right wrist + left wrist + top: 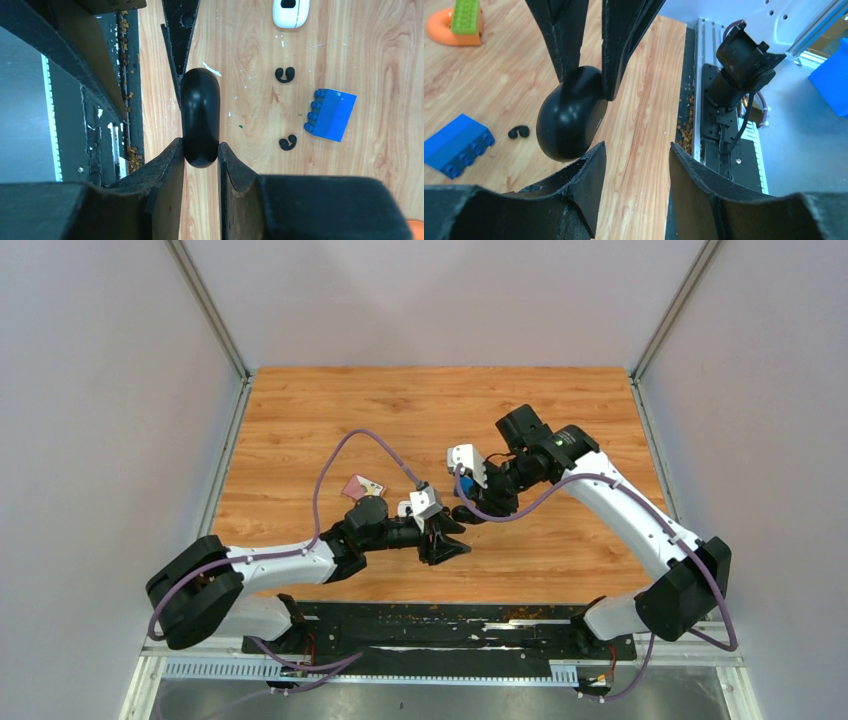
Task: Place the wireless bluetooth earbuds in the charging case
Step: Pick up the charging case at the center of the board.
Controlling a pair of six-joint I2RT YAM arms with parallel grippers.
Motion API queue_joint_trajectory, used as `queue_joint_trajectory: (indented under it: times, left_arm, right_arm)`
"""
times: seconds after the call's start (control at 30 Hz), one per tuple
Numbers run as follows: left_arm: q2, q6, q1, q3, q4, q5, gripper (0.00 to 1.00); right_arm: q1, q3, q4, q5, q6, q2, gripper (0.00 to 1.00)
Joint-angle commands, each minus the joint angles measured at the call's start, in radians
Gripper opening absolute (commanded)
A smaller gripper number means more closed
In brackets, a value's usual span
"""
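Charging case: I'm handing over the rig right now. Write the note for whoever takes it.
Right gripper: shut on the black charging case, holding it above the table.
Left gripper: open and holding nothing, with its fingers by the far end of the case.
Earbuds: one black earbud and a second black earbud lie on the table, both on the same side of the blue block.
Done: the case is in hand.
Left: no open lid is visible, so the case likely needs opening. Then pick up both earbuds and seat them.
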Motion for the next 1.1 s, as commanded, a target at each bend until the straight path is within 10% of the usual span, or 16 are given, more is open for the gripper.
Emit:
queue_joint_trajectory:
  times: [0.0, 1.07]
  left_arm:
    - [0.026, -0.001, -0.004, 0.024, 0.227, 0.016, 0.57]
    - [0.073, -0.060, -0.004, 0.010, 0.338, 0.004, 0.57]
  right_arm:
    - [-0.003, 0.042, -0.049, 0.014, -0.072, -0.019, 0.05]
    - [-0.053, 0.145, -0.248, -0.148, -0.161, 0.020, 0.05]
